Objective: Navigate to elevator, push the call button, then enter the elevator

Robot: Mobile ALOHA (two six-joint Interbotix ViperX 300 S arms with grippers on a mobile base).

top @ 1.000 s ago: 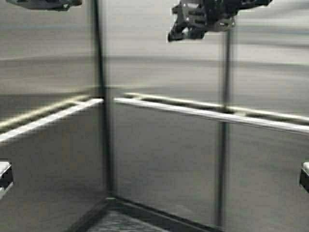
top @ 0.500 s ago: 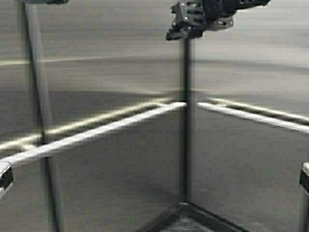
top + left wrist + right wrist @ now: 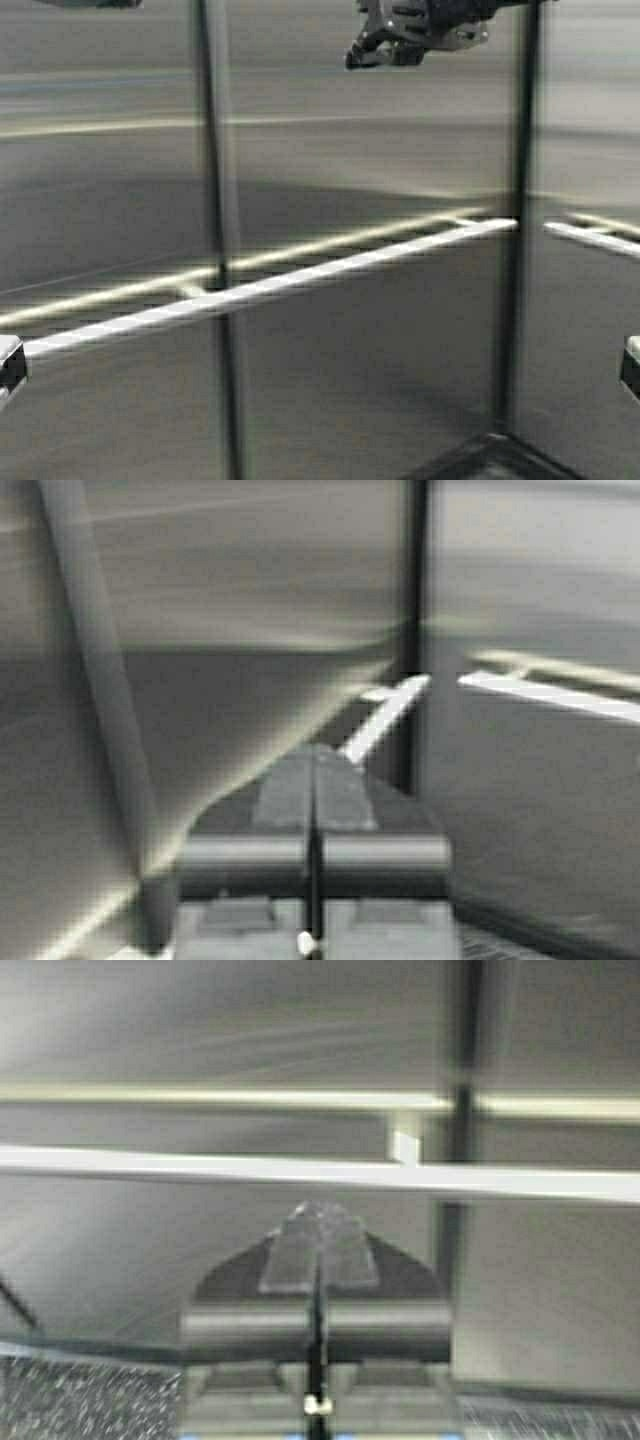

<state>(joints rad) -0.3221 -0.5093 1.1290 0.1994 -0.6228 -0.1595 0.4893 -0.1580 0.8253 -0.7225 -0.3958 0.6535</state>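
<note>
Inside the elevator [image 3: 350,130]; steel walls, two handrails [image 3: 270,288] meeting at right, about mid-height.
Left gripper [image 3: 314,780] fingers together; right gripper [image 3: 318,1235] fingers together, upper right.

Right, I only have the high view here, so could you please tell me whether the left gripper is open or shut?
Observer: The left wrist view shows the left gripper shut, its fingers pressed together with nothing between them.
Operator: Thank you. And the right one?
Observer: The right gripper is shut and empty too. It points at a handrail inside the elevator.
Operator: Does anything show beneath it?
Observer: Yes, a speckled floor meets the steel panels below the rail.
</note>
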